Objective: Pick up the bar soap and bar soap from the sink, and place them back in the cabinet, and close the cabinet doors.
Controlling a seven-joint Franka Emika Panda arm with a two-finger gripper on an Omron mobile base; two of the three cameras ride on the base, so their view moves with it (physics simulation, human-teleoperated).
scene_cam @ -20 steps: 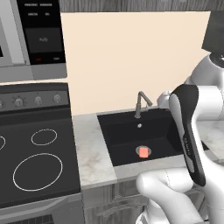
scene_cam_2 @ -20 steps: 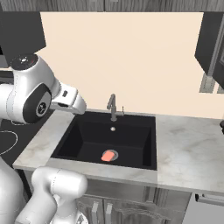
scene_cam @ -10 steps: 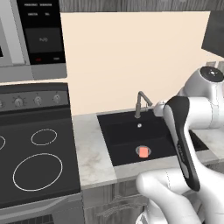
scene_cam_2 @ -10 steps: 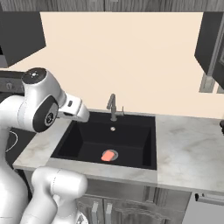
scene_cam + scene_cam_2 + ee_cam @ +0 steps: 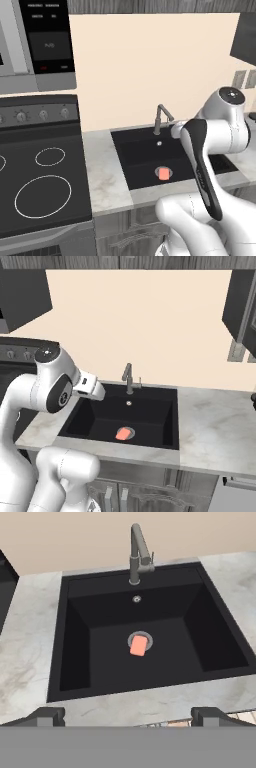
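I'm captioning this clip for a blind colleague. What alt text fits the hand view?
A salmon-orange bar soap lies on the round silver drain in the middle of a black sink, seen from above. A grey gooseneck faucet stands at the far rim, pale marbled counter surrounds the basin, and the open gripper has its fingertips at the bottom edge.

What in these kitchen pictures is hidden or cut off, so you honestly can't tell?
- Second bar soap: one bar soap lies over the drain; where the other is, I cannot tell.
- Sink: in the left base view the arm hides its right part.
- Cabinet: cut by the right base view's edge, inside hidden.
- Gripper: fingertips barely visible.
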